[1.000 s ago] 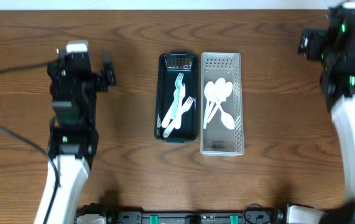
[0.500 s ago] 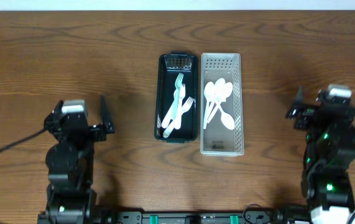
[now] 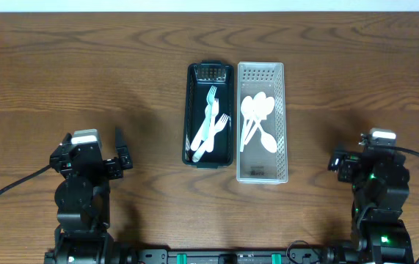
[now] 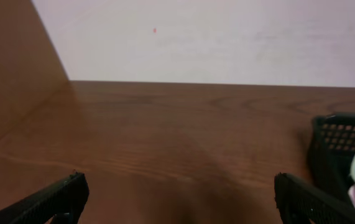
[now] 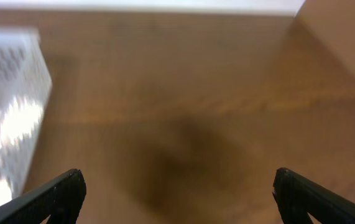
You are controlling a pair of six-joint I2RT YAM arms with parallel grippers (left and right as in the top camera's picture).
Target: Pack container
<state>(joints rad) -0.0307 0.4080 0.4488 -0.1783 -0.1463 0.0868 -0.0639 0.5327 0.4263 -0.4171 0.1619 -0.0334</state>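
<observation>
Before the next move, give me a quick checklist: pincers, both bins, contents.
1. Left pincer open and empty: ok.
2. Right pincer open and empty: ok.
3. Both pincers clear of the bins: ok, each is well off to its own side, touching nothing.
4. Forks fully inside black container: ok.
5. Spoons fully inside white basket: ok.
6. Gap between black container and white basket: cannot tell, they sit side by side, touching or nearly so.
</observation>
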